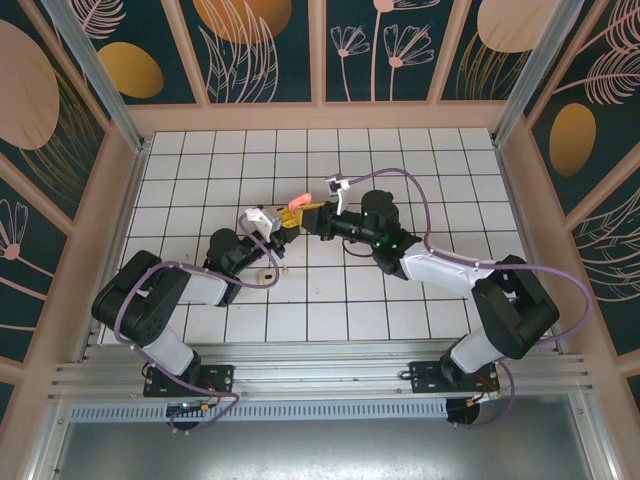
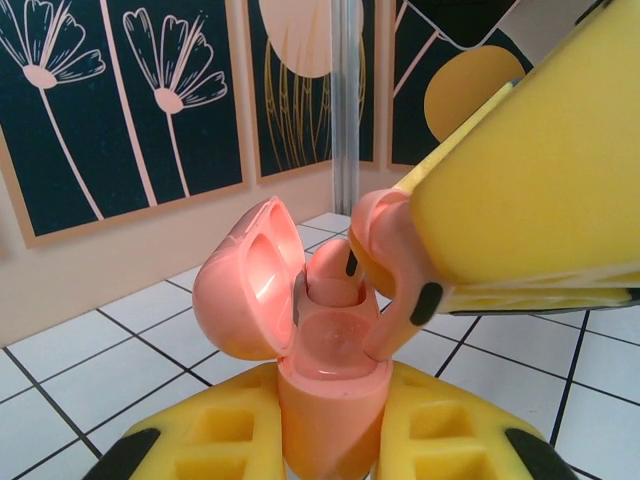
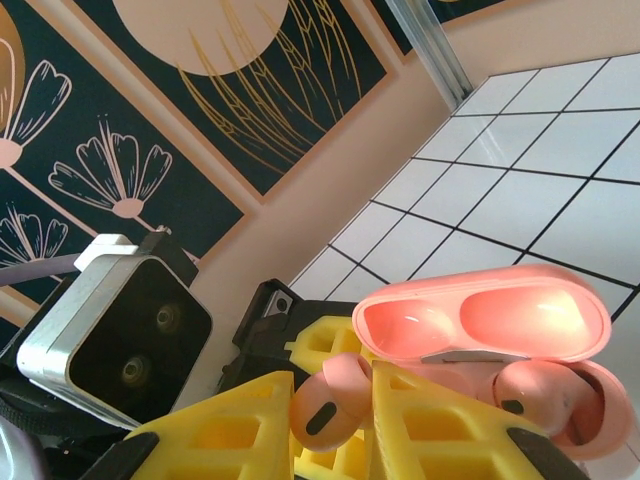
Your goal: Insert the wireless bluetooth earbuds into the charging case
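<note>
Top view: both arms are brought together over the middle of the white tiled floor, with the grippers met tip to tip. The charging case is seen there as a coral-pink spot between them, raised off the tiles.

Left gripper: the 2 yellow fingers are pressed in on the base of the case from either side. The case is held upright. Its lid is swung open to the left in the left wrist view, and the hollow inner face is exposed.

Seated earbud: 1 coral-pink bud is lodged in the case, head up, just beside the hinge.

Right gripper: the jaws are part open around the held earbud, a 2nd coral-pink bud seen between the 2 yellow fingertips. In the left wrist view this bud is placed at the case's right rim, just beside the seated earbud, with its stem slanted downward. Whether the stem touches the case cannot be told.

Right wrist view: the open lid is seen above the case body, with the seated earbud below it at the right. The left wrist camera is seen beyond the fingers.

A small pale item is noted on a tile beside the left arm, well apart from the case. It is too small to be identified.
</note>
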Tool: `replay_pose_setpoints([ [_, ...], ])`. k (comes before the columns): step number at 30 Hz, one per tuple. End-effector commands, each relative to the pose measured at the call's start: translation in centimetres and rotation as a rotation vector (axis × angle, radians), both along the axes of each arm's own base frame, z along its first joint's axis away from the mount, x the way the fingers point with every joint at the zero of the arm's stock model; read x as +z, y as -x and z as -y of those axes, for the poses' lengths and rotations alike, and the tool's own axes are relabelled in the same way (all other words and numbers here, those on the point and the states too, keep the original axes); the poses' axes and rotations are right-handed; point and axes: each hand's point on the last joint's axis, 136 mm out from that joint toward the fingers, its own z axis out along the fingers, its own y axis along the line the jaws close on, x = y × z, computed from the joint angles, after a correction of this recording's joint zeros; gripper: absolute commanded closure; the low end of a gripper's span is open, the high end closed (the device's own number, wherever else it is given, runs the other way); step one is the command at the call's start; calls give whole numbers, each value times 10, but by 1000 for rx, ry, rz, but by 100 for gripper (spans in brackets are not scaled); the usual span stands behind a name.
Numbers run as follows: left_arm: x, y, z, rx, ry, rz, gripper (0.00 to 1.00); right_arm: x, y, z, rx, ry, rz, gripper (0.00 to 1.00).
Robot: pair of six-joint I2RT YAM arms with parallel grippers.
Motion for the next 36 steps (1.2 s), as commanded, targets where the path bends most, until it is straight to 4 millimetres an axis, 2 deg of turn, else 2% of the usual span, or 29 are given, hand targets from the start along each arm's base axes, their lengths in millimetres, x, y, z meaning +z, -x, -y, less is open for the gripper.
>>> replay_pose_setpoints([
  [1,22,1,3,-9,48,57,94,12,-5,-6,-10,-28,43,78],
  [11,33,5,3,-18,58,88,94,-15,-18,-7,-66,32,-21,79],
  [19,38,8,1,-8,49,105,94,-36,-32,11,-202,142,-76,77],
  [28,41,10,0,-9,53,112,94,-44,-39,21,-266,198,-92,74],
  [36,41,9,1,-12,48,111,94,-40,-39,19,-257,198,-85,72],
])
